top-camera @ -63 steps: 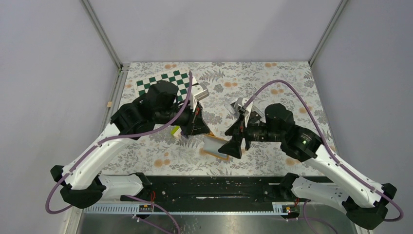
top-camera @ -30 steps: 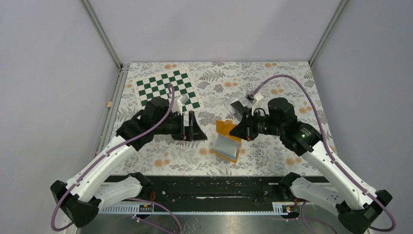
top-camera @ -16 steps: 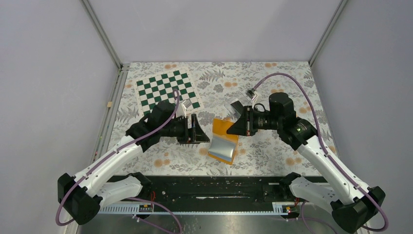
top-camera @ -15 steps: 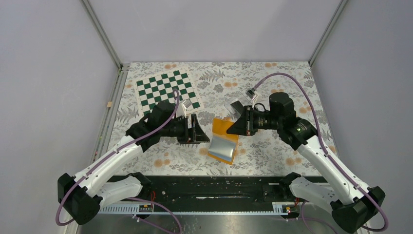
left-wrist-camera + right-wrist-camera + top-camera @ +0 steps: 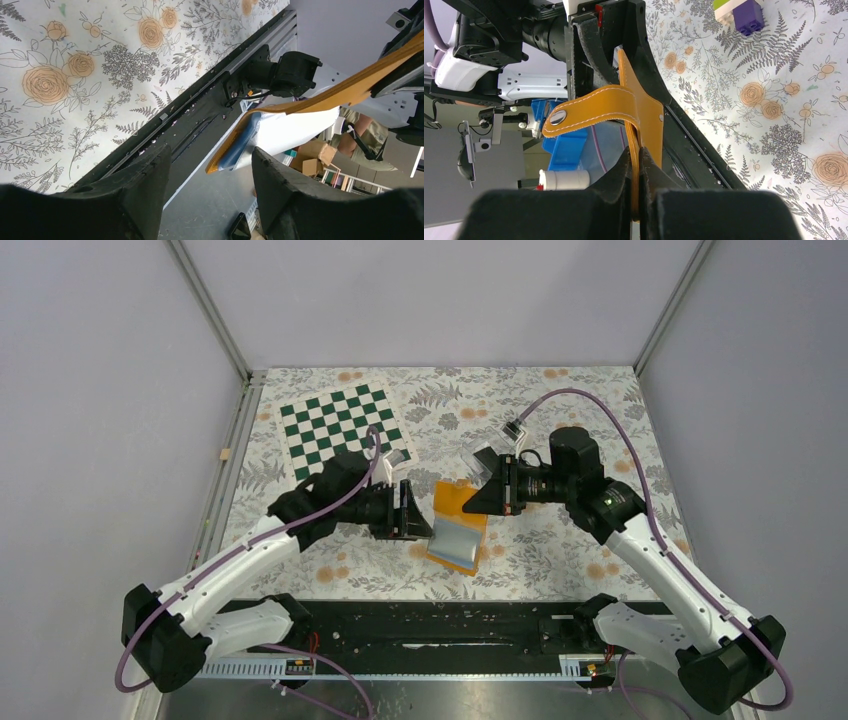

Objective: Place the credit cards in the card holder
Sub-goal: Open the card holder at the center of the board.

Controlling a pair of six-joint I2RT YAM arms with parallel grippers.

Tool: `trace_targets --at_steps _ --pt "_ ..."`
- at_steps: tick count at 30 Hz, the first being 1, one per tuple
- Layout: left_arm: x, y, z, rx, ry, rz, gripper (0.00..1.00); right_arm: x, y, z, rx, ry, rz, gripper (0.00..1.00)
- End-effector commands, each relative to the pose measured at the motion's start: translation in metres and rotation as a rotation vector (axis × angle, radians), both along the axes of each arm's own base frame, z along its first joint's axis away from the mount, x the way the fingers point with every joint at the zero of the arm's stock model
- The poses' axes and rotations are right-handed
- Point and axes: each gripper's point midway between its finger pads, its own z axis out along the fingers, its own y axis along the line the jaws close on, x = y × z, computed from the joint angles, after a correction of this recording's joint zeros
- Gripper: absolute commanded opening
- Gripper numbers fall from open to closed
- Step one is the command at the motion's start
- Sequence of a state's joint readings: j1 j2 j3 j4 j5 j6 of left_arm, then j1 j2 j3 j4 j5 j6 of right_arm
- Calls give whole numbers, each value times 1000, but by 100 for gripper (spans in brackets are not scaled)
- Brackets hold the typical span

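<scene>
The card holder (image 5: 452,502), an orange folding wallet, hangs unfolded in the air over the table's middle, with its light blue pocket side (image 5: 458,542) lowest. My right gripper (image 5: 487,498) is shut on its orange upper half (image 5: 636,107); the strap with the snap button (image 5: 558,117) sticks out sideways. My left gripper (image 5: 412,510) is just left of the holder, open and holding nothing. In the left wrist view the holder's lower end (image 5: 239,146) hangs a little beyond the gap of that gripper (image 5: 211,165). The credit cards are out of view.
A green-and-white checkered mat (image 5: 340,420) lies at the back left. A clear plastic box (image 5: 484,454) sits behind the right gripper. A green and purple toy brick (image 5: 739,10) lies on the floral table (image 5: 560,400). The black rail (image 5: 440,625) runs along the near edge.
My left gripper has moved down, and its jaws have opened. The right gripper has closed on the holder and shifted a little.
</scene>
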State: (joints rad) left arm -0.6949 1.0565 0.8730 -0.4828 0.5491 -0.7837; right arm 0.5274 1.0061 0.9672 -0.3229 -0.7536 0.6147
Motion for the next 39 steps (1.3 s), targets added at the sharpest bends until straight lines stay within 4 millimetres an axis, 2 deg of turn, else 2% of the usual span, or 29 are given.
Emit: trace_targets --at_steps 1,5,8,17,23,32,39 --pt "11 3 4 32 -58 45 59 2 2 12 40 -26 14 0" --pt "22 25 -8 142 -96 154 63 1 2 12 43 -25 17 0" --pt "23 29 -9 150 -102 171 63 0 2 9 41 -18 22 0" --pt "15 4 20 -27 -133 80 55 0 2 2 30 -6 21 0" --pt "18 6 7 37 -118 101 55 1 2 1 27 -2 22 0" --pt "4 -9 11 16 -97 6 51 1 1 -3 19 0 16 0" --pt "0 -12 34 -73 -144 -5 48 1 1 -11 9 16 15 0"
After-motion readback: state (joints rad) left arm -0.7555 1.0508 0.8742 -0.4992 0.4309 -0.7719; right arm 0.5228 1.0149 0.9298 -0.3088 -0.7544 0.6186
